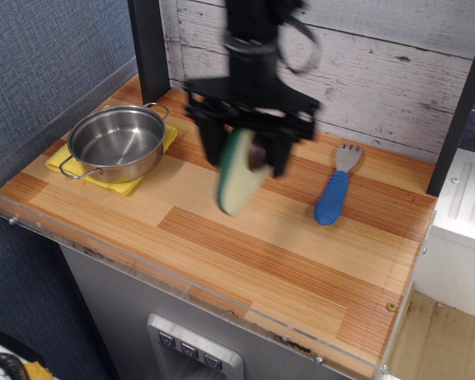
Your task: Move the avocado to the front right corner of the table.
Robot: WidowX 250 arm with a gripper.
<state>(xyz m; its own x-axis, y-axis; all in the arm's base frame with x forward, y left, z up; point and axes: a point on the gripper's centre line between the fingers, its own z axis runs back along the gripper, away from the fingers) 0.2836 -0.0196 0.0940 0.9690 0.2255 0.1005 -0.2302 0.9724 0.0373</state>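
Observation:
My gripper (249, 154) is shut on the avocado (237, 176) and holds it in the air above the middle of the table (222, 229). The avocado hangs tilted, narrow end down, its pale yellow-green flesh facing the camera and its brown pit partly hidden between the fingers (283, 150). The image of the arm is motion-blurred. The front right corner of the table (372, 332) lies well to the right and forward of the gripper.
A steel pot (116, 142) sits on a yellow cloth (115, 184) at the table's left end. A blue-handled fork (335, 190) lies at the right rear. A clear acrylic rim (142, 261) runs along the edges. A black post (146, 47) stands at the back left.

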